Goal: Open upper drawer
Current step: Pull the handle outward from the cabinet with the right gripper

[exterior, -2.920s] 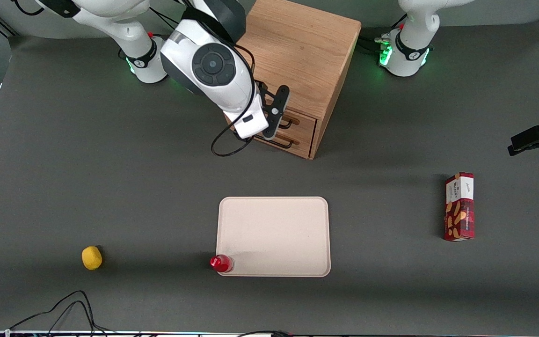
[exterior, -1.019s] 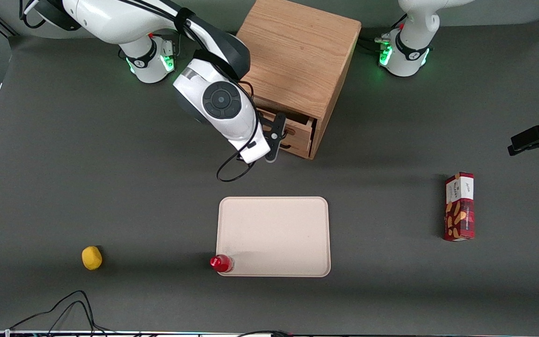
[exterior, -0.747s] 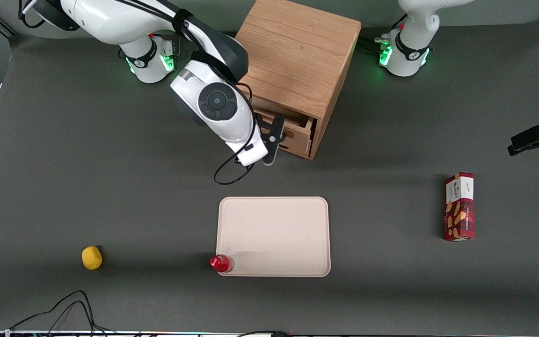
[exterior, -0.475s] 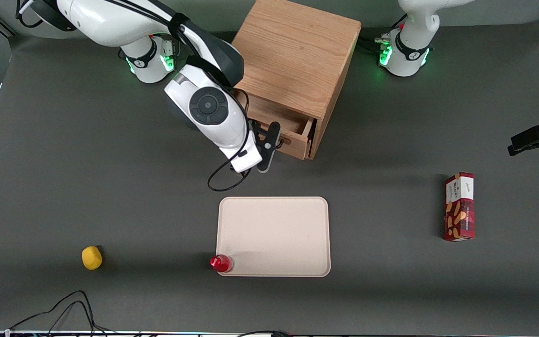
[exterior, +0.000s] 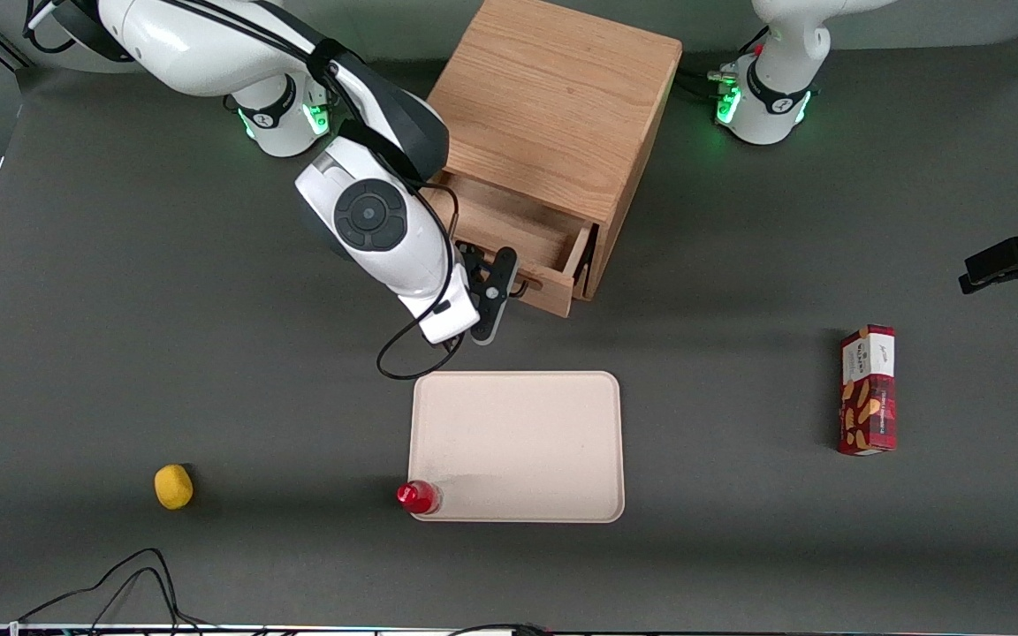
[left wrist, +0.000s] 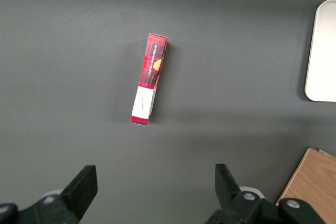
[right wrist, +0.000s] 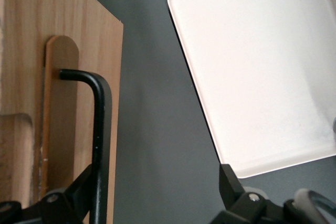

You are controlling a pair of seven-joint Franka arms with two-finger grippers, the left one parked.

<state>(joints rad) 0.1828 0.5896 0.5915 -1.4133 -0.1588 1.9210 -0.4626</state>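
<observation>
The light oak upper drawer (exterior: 509,243) now stands further out of the wooden cabinet (exterior: 558,106), nearly open; the gripper (exterior: 498,287), fingers spread, hooks its black wire handle (right wrist: 98,145).

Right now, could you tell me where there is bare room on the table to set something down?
The cream tray is bare inside but for the red-capped bottle in a corner, and open mat lies between it and the red snack box, and between the yellow ball and the red-capped bottle. It is crowded in front of the cabinet: the upper drawer is out, with the gripper at its handle.
</observation>
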